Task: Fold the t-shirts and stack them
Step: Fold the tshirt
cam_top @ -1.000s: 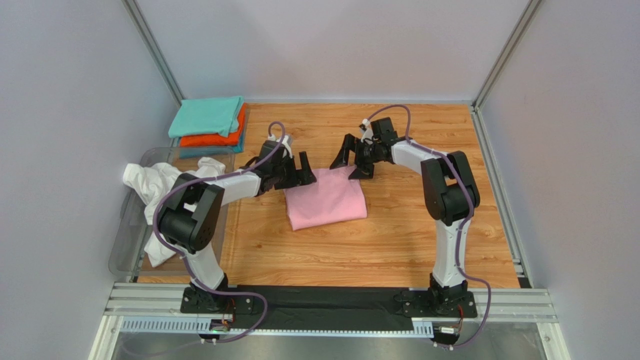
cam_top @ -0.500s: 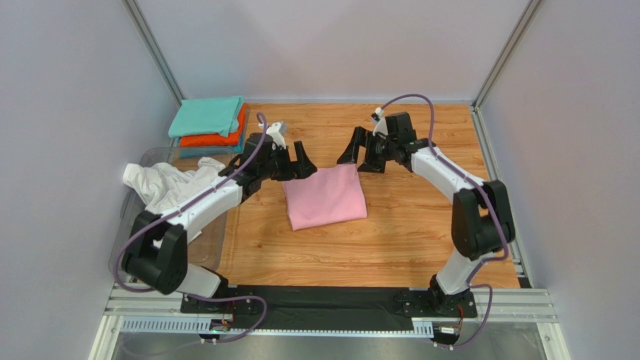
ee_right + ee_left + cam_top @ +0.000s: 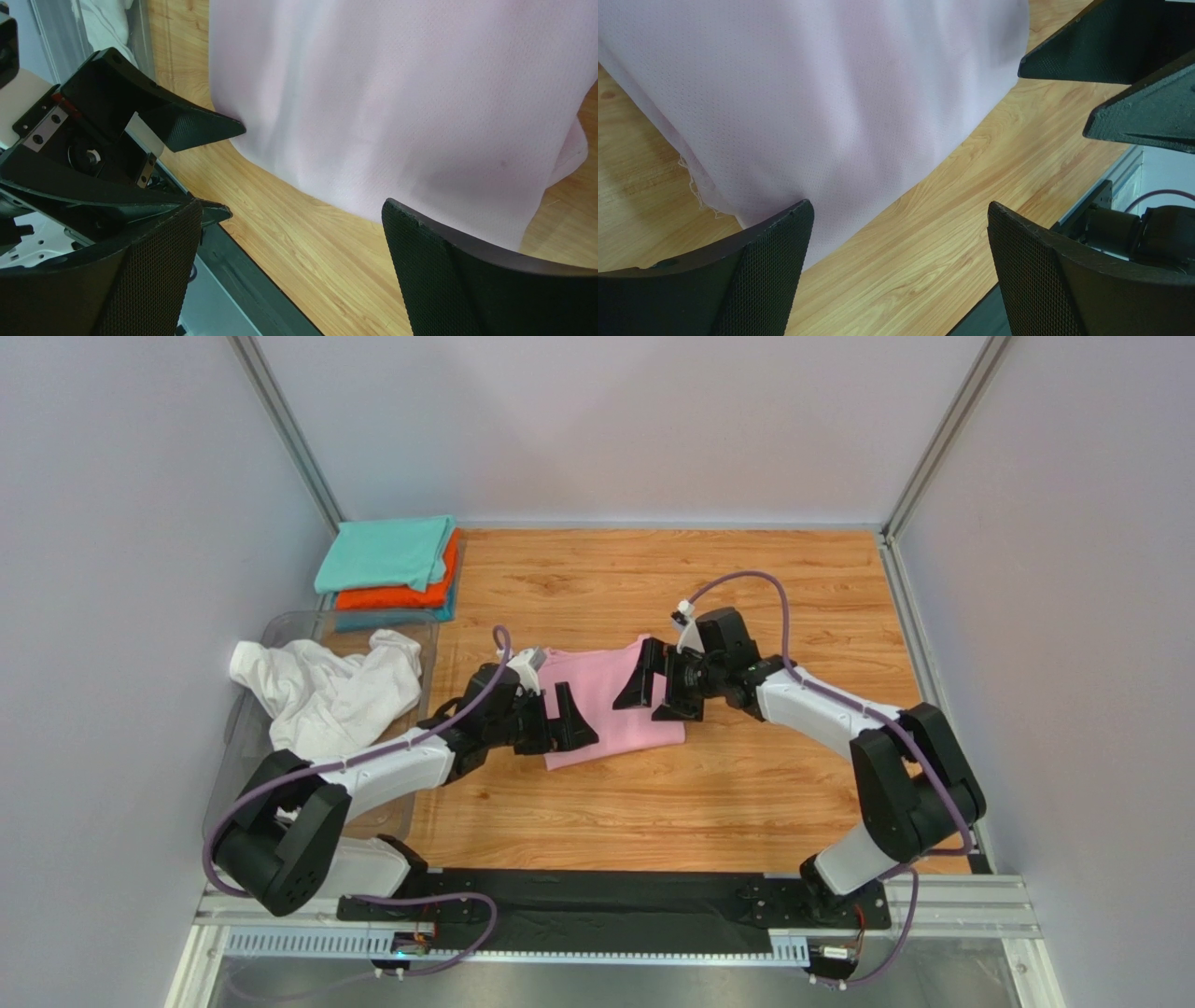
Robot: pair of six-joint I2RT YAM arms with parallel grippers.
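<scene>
The light pink t-shirt [image 3: 606, 697] lies folded into a rectangle on the wooden table; it also shows in the left wrist view [image 3: 808, 91] and the right wrist view [image 3: 407, 91]. My left gripper [image 3: 556, 724] is open and empty over the shirt's near left corner, its jaws [image 3: 898, 210] straddling the near edge. My right gripper [image 3: 659, 686] is open and empty over the shirt's right side [image 3: 293, 206]. The two grippers face each other closely. Teal, orange and blue folded tees [image 3: 390, 567] are stacked at the far left. A white t-shirt [image 3: 330, 689] lies crumpled at the left.
The white shirt sits in a clear plastic bin [image 3: 239, 770] along the table's left edge. A black strip [image 3: 603, 893] and metal rail run along the near edge. Grey walls enclose the table on three sides.
Both grippers have moved from the pink shirt's far edge toward me, low over the shirt, staying open. The pink shirt has not visibly moved.
</scene>
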